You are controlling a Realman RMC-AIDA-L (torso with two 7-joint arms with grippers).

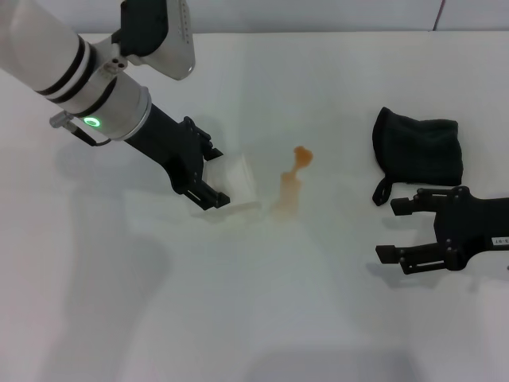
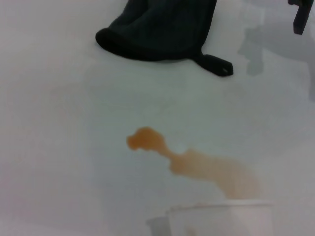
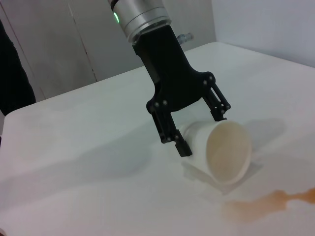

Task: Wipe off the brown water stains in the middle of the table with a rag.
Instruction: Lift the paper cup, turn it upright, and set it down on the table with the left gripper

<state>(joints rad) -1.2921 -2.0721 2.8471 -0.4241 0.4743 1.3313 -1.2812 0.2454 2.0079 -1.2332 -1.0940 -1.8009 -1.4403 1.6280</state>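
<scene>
The brown water stains (image 1: 294, 177) lie mid-table (image 1: 254, 326) as a darker blob joined to a paler streak, also in the left wrist view (image 2: 192, 162) and the right wrist view (image 3: 263, 204). The dark rag (image 1: 417, 147) lies bunched at the right, its strap loop toward me; the left wrist view shows the rag (image 2: 157, 24) beyond the stain. My right gripper (image 1: 388, 231) stands open and holds nothing, just in front of the rag. My left gripper (image 1: 216, 175) is left of the stain, its fingers (image 3: 172, 135) closed on a translucent white cup (image 3: 224, 150) tipped on its side.
The cup's mouth (image 1: 242, 187) faces the stain, a finger's width or two away. The cup's rim (image 2: 221, 214) shows at the edge of the left wrist view. A fingertip of the right gripper (image 2: 301, 17) appears far off in that view.
</scene>
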